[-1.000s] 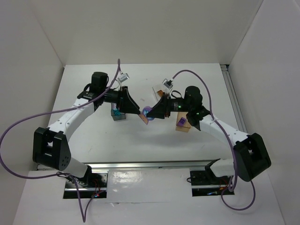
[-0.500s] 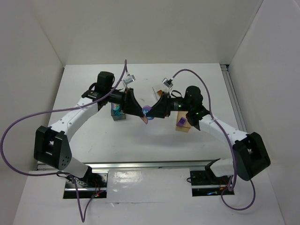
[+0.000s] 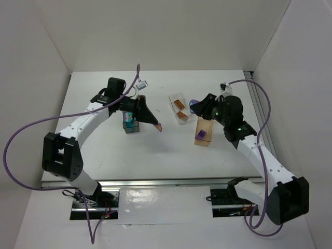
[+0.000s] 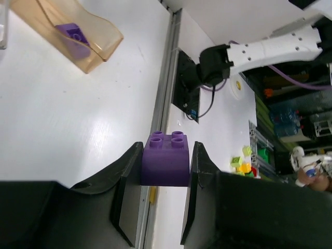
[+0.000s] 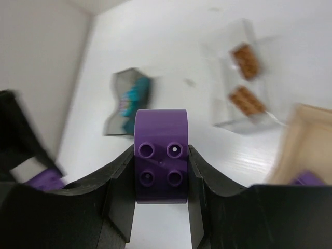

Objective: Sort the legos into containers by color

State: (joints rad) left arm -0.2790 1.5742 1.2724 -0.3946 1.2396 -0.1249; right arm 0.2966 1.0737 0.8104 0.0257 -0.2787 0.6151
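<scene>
the left gripper (image 4: pixel 167 153) is clamped on a purple brick (image 4: pixel 166 166), held between the smoky grey container (image 3: pixel 130 126) and the clear container (image 3: pixel 179 110); the right gripper (image 5: pixel 161 152) pinches a second purple brick (image 5: pixel 161 176) just beside the clear container. a third purple brick (image 3: pixel 201 135) lies in the tan container (image 3: pixel 204 124).

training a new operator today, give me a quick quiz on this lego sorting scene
1. True or false: the left gripper is open and empty.
2. How many orange-brown plates lie in the clear box?
3. The cyan brick lies in: A the tan box, B the clear box, C the dark grey box.

Key
1. False: it is shut on a purple brick.
2. Two.
3. C.
</scene>
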